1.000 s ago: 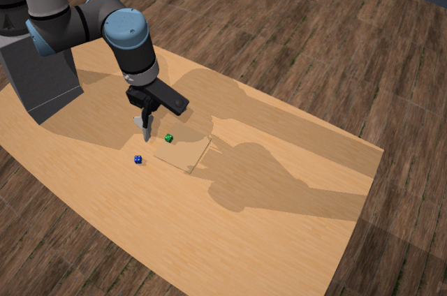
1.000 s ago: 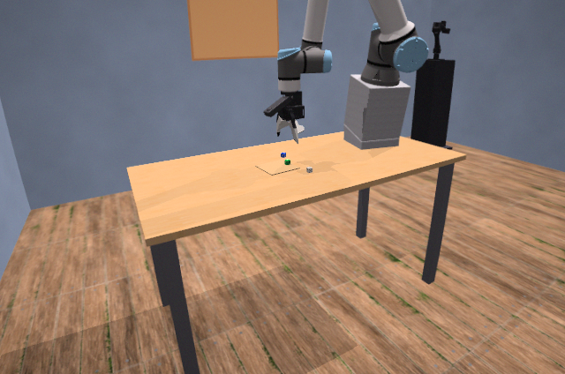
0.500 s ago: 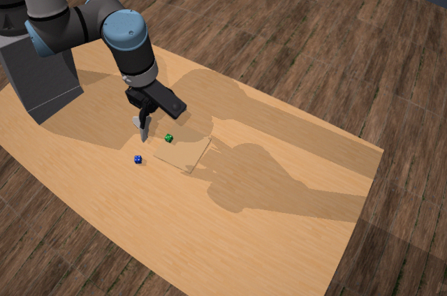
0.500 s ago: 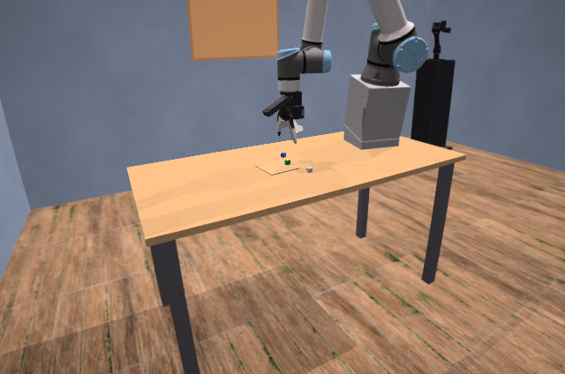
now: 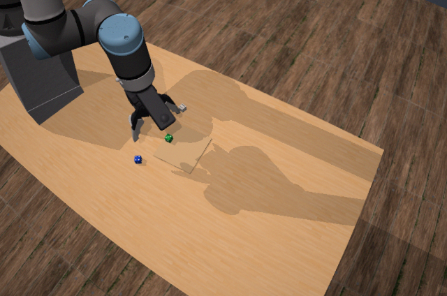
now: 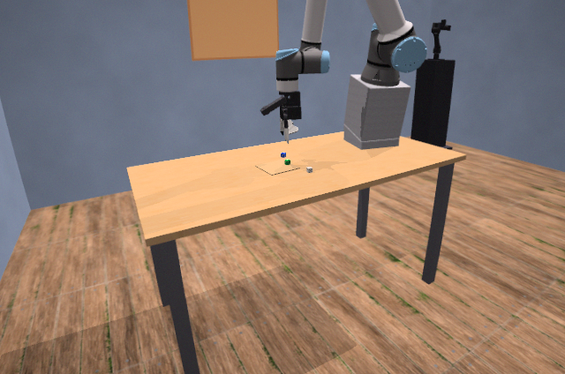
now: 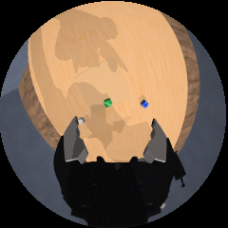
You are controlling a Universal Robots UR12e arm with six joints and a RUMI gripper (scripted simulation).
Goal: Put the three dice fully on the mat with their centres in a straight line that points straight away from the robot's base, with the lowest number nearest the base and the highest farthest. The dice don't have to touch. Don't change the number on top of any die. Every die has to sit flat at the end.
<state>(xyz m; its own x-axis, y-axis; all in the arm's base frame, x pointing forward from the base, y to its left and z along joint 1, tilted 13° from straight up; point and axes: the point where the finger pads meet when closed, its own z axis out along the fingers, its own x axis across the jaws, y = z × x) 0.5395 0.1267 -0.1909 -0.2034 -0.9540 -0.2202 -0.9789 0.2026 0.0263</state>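
Note:
A thin wood-coloured mat (image 5: 184, 157) (image 6: 274, 170) (image 7: 111, 78) lies on the table. The green die (image 5: 168, 137) (image 6: 287, 161) (image 7: 107, 103) sits at the mat's side nearest the base; its top number is too small to read. The blue die (image 5: 137, 159) (image 6: 283, 154) (image 7: 144, 104) lies off the mat and seems to show four on top. The white die (image 5: 182, 107) (image 6: 309, 169) (image 7: 81, 121) lies off the mat on the opposite side, its number unclear. My gripper (image 5: 156, 126) (image 6: 286, 137) (image 7: 115, 118) is wide open and empty, above the table on the base side of the green die.
The robot's pedestal (image 5: 47, 86) (image 6: 376, 112) stands at one end of the table (image 5: 270, 234) (image 6: 205, 205). The arm's shadows fall across the table and part of the mat. The table's long edge runs beyond the white die.

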